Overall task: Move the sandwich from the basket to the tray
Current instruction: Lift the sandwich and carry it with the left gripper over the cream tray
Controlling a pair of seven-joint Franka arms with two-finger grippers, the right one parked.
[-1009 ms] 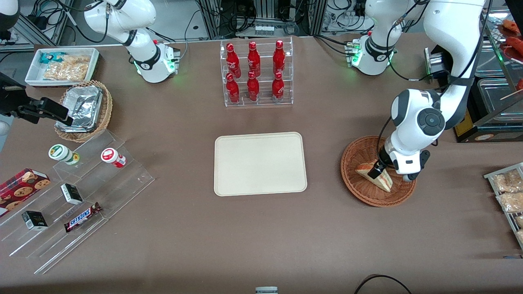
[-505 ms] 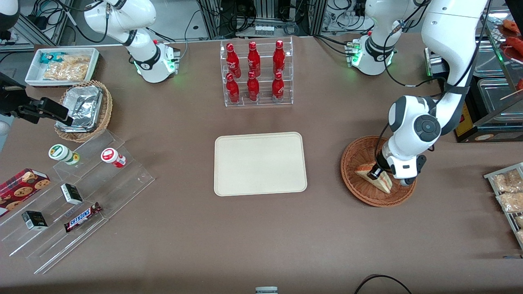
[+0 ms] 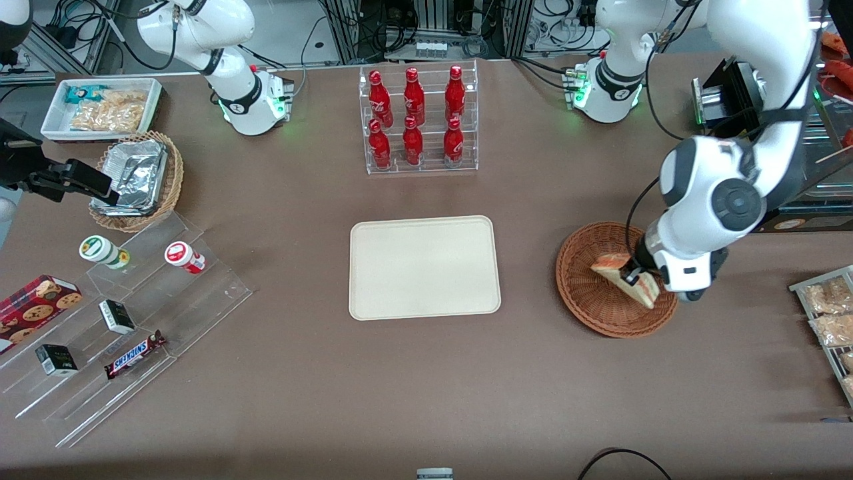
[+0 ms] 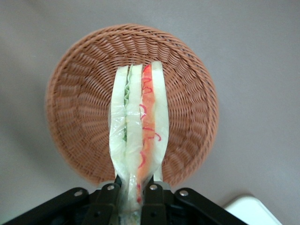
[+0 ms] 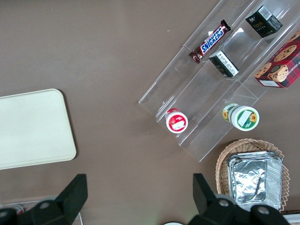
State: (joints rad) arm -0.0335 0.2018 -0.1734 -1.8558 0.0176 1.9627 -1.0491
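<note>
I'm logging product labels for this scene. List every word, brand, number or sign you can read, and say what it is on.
"SNICKERS": on the candy bar on the clear stepped stand.
Red bottles, two small dark boxes, two round-lidded cups, cookie box: print unreadable.
The sandwich, held in the gripper above the basket, and the tray: no text.

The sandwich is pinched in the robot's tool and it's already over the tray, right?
Not quite. The tool does pinch the sandwich, but it hangs over the basket, not the tray. The left wrist view shows the wicker bowl right beneath it.
</note>
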